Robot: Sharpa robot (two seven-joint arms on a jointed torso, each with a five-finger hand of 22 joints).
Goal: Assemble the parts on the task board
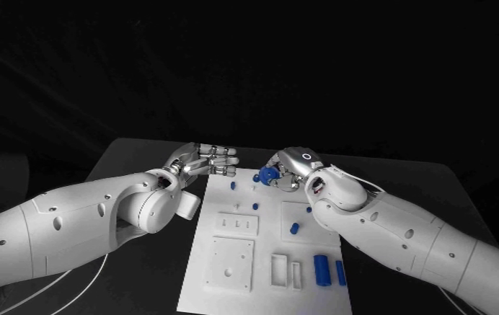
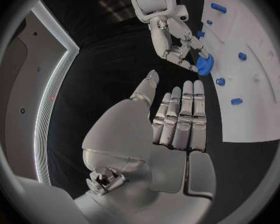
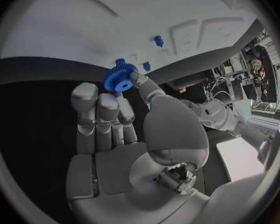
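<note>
White and flat, the task board (image 1: pixel 231 272) runs lengthwise away from the robot down the middle of the black table (image 1: pixel 437 185). Its near end carries shallow rectangular recesses and two upright slots, and just to the right of those lie two long blue bars (image 1: pixel 329 269) side by side. Farther up, a short blue peg (image 1: pixel 294 228) sits near the right edge, then two smaller blue studs (image 1: pixel 254 205) toward the board's far end (too small to tell their shape exactly). No writing or label can be read anywhere on the board or the arms.

At the far end, the right hand (image 1: pixel 291 167) pinches a blue gear (image 3: pixel 119 76) between thumb and fingertips; the right wrist view shows its toothed rim and a round hole through the centre. The gear is held above the middle of the board's far end, apart from the surface as far as the left wrist view shows.

The left hand (image 1: pixel 202 160) hovers over the table just beside the board's far left corner, fingers straight and pressed side by side, thumb apart, holding nothing. It is near the gear but not touching it.
</note>
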